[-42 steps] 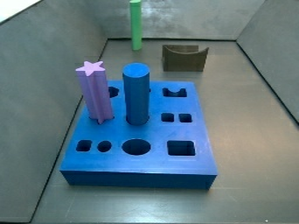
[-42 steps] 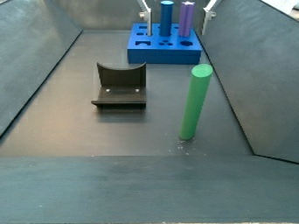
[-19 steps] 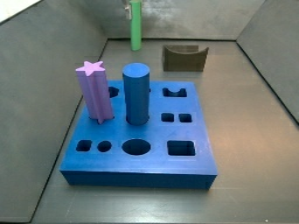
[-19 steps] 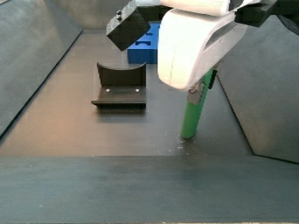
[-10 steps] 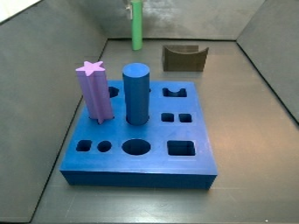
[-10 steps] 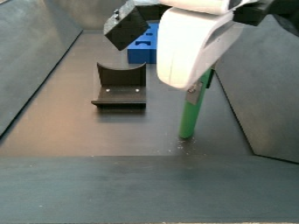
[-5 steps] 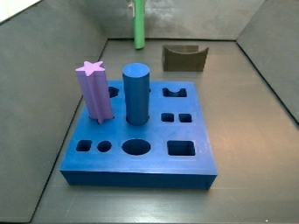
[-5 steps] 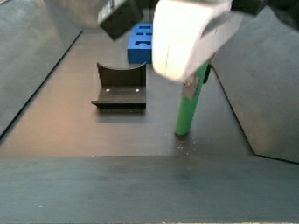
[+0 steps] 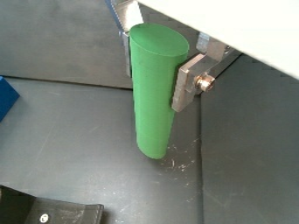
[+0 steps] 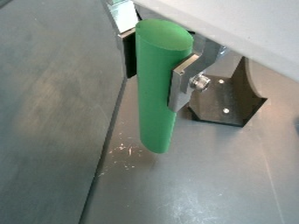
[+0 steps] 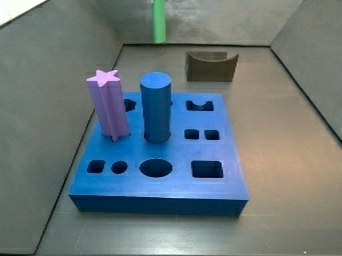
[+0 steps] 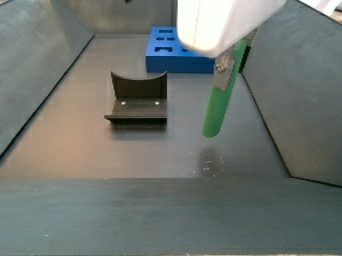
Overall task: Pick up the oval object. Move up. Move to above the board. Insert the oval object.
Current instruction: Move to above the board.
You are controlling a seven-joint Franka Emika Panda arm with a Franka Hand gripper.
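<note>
The oval object is a tall, smooth bright-green peg (image 9: 155,96). My gripper (image 9: 158,52) is shut on its upper part, with a silver finger (image 9: 187,83) pressed on each side, as in both wrist views (image 10: 158,87). In a side view the peg (image 12: 218,100) hangs upright under the white gripper (image 12: 227,62), its lower end clear of the floor. The board (image 11: 160,200) is a thick blue slab with shaped holes, far from the peg (image 11: 158,20). It also shows behind the gripper in a side view (image 12: 167,55).
A purple star-topped post (image 11: 107,100) and a blue cylinder (image 11: 155,105) stand in the board. The dark fixture (image 12: 136,98) stands on the floor beside the peg, seen in both side views (image 11: 211,66). Sloping grey walls enclose the floor.
The gripper has risen with the green peg in it. The peg's lower end has left the floor and the peg has shifted slightly upward in both side views.
</note>
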